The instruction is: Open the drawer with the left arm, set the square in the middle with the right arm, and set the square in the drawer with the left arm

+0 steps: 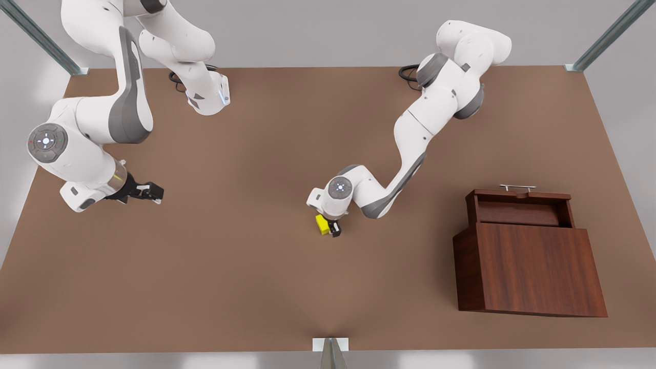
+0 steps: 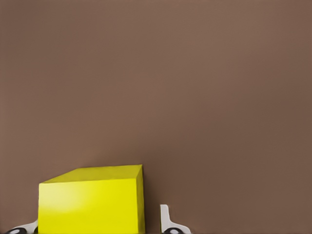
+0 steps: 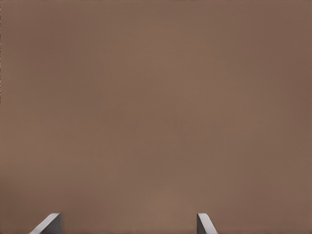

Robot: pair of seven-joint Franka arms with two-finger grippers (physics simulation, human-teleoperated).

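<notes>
In the front view, the wooden cabinet (image 1: 530, 266) is seen at the lower right of the frame, nearest the camera, with the drawer (image 1: 520, 205) pulled out at its upper edge and the silver handle (image 1: 517, 187) beyond it. Near the frame's centre, the square (image 1: 322, 224) is set on the brown counter (image 1: 230, 266), with the left gripper (image 1: 330, 228) lowered over it. At the left of the frame the right gripper (image 1: 151, 192) is held off the counter, well apart from the square, its arm waiting.

In the left wrist view, the square (image 2: 91, 204) is seen between two fingers (image 2: 168, 222) spread around it, a gap left on one side.

In the right wrist view, two fingers (image 3: 48, 224) are seen set wide apart over bare counter (image 3: 156, 107).
</notes>
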